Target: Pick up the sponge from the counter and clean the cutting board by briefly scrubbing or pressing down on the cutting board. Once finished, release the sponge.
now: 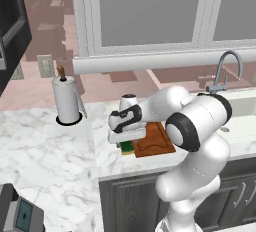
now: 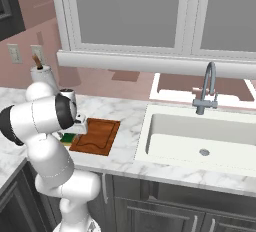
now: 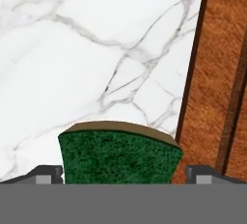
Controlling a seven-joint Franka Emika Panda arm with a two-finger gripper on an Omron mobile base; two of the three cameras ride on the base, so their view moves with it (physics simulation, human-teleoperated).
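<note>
Pincer (image 3: 123,175): fingers spread either side of the green sponge (image 3: 120,158), grip unclear, on marble desk (image 3: 72,49) beside cutting board (image 3: 217,73).

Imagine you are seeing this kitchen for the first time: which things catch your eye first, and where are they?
The big white arm bends low over the marble counter. Its gripper straddles the green sponge, just left of the reddish-brown cutting board. Behind stands a paper towel holder; a sink lies to the right.
</note>
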